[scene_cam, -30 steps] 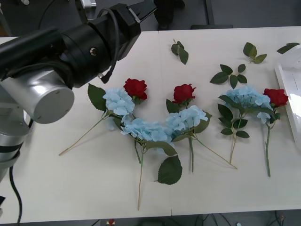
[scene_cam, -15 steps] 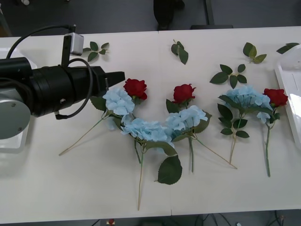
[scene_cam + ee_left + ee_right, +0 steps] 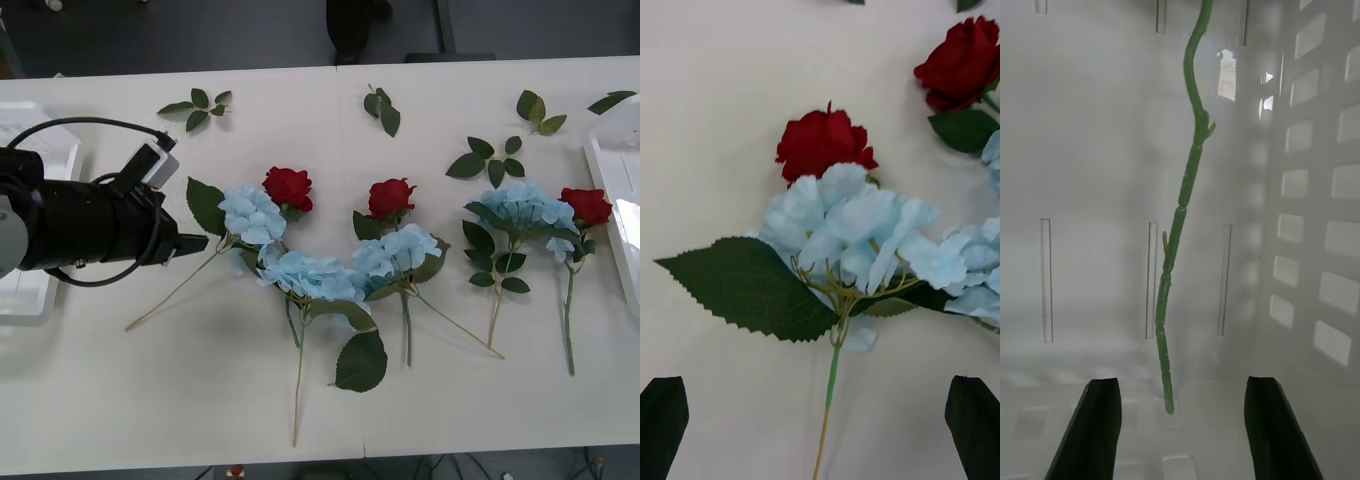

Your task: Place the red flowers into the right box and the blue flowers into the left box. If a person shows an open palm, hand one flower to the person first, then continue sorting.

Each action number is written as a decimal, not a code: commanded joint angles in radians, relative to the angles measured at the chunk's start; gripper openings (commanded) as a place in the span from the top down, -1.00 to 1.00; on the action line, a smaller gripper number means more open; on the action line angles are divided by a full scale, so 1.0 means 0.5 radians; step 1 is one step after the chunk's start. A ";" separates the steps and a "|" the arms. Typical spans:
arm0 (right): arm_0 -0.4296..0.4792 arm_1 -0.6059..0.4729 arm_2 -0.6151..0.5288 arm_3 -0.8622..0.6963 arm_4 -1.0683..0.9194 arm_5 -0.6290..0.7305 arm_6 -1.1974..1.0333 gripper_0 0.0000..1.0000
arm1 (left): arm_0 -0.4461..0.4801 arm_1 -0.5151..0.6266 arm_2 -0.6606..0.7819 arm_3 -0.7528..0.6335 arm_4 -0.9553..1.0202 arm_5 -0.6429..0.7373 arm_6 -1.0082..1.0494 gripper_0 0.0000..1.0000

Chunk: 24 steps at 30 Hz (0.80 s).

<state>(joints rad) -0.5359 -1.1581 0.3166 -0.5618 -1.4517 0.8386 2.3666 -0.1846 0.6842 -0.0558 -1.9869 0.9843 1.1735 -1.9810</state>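
- Smooth cream table [image 3: 200, 400], matte, with loose green leaf sprigs [image 3: 198, 106] scattered along its far side.
- Blue flowers [image 3: 300, 270]: four fluffy pale clustered heads on thin stems with broad serrated leaves. Three lie in a curve at the middle; the fourth [image 3: 520, 210] lies to the right.
- Red flowers: three tight velvety roses on the table, at [image 3: 288, 187], [image 3: 390, 197] and [image 3: 587, 206], each touching a blue head.
- Right box [image 3: 612, 200]: glossy white plastic at the table's right edge. In the right wrist view its slotted wall [image 3: 1315, 187] and a knobbly green stem [image 3: 1180, 225] show, lying on the bin floor.
- Left box [image 3: 30, 150]: white plastic, partly behind the left arm.
- Left gripper [image 3: 820, 427]: black fingers spread wide, gripping nothing, aimed at the leftmost blue flower's stem.
- Right gripper [image 3: 1180, 427]: fingers wide apart, the stem end between them ungripped.
- Since half a second ago the left arm has drawn back leftward, uncovering the leftmost blue head and its leaf; the flowers lie unmoved.
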 commanded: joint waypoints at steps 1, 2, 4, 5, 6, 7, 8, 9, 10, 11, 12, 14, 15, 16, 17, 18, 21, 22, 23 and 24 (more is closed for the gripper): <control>0.004 0.018 -0.026 -0.064 -0.103 0.115 0.004 -0.62 | -0.088 0.083 -0.168 0.191 -0.027 -0.015 -0.287 -1.00; 0.004 0.018 -0.026 -0.082 -0.122 0.139 0.004 -0.68 | -0.106 0.083 -0.186 0.216 -0.030 -0.015 -0.287 -1.00; 0.004 0.015 -0.026 -0.147 -0.186 0.237 -0.012 -0.88 | -0.159 0.083 -0.247 0.295 -0.036 -0.015 -0.287 -1.00; 0.004 0.015 -0.026 -0.189 -0.226 0.283 -0.012 -0.96 | -0.189 0.083 -0.287 0.341 -0.039 -0.025 -0.284 -1.00; 0.004 0.015 -0.026 -0.223 -0.244 0.323 -0.018 -1.00 | -0.214 0.083 -0.315 0.369 -0.042 -0.037 -0.284 -1.00; 0.004 0.015 -0.026 -0.269 -0.269 0.366 -0.024 -1.00 | -0.248 0.083 -0.355 0.409 -0.045 -0.052 -0.281 -1.00; 0.004 0.015 -0.026 -0.315 -0.281 0.406 -0.030 -1.00 | -0.275 0.080 -0.379 0.440 -0.045 -0.061 -0.278 -1.00; 0.004 0.015 -0.026 -0.361 -0.278 0.443 -0.070 -1.00 | -0.303 0.077 -0.407 0.470 -0.048 -0.074 -0.275 -1.00; 0.004 0.015 -0.026 -0.404 -0.272 0.477 -0.116 -1.00 | -0.327 0.067 -0.428 0.498 -0.051 -0.077 -0.272 -1.00; 0.004 0.015 -0.026 -0.478 -0.263 0.523 -0.183 -1.00 | -0.358 0.055 -0.453 0.541 -0.060 -0.086 -0.272 -1.00; 0.004 0.012 -0.026 -0.555 -0.238 0.566 -0.257 -1.00 | -0.386 0.037 -0.471 0.587 -0.070 -0.095 -0.275 -1.00; 0.004 0.009 -0.026 -0.659 -0.205 0.608 -0.364 -1.00 | -0.413 0.012 -0.490 0.642 -0.079 -0.111 -0.278 -1.00; 0.004 0.009 -0.026 -0.751 -0.155 0.639 -0.475 -1.00 | -0.429 -0.006 -0.496 0.682 -0.094 -0.120 -0.281 -1.00; 0.004 0.012 -0.023 -0.825 -0.112 0.658 -0.567 -1.00 | -0.435 -0.018 -0.505 0.710 -0.097 -0.135 -0.284 -1.00; 0.004 0.012 -0.017 -0.923 -0.048 0.691 -0.690 -1.00 | -0.447 -0.031 -0.517 0.749 -0.106 -0.147 -0.287 -1.00; 0.010 0.012 -0.014 -0.999 -0.002 0.722 -0.772 -1.00 | -0.456 -0.037 -0.530 0.777 -0.109 -0.160 -0.290 -1.00; 0.032 0.009 -0.014 -1.196 0.108 0.759 -1.021 -1.00 | -0.484 -0.040 -0.573 0.832 -0.116 -0.175 -0.290 -1.00; 0.044 0.009 -0.014 -1.263 0.161 0.765 -1.119 -1.00 | -0.490 -0.040 -0.591 0.841 -0.116 -0.184 -0.290 -1.00; 0.059 0.009 -0.014 -1.315 0.207 0.765 -1.193 -1.00 | -0.493 -0.040 -0.600 0.845 -0.119 -0.193 -0.290 -0.96; 0.075 0.012 -0.014 -1.371 0.250 0.762 -1.254 -1.00 | -0.493 -0.040 -0.606 0.845 -0.122 -0.196 -0.287 -0.71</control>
<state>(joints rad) -0.5273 -1.1577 0.3168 -1.1753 -1.3794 1.2123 1.8382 -0.3873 0.6711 -0.3328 -1.5638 0.9362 1.0948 -2.0989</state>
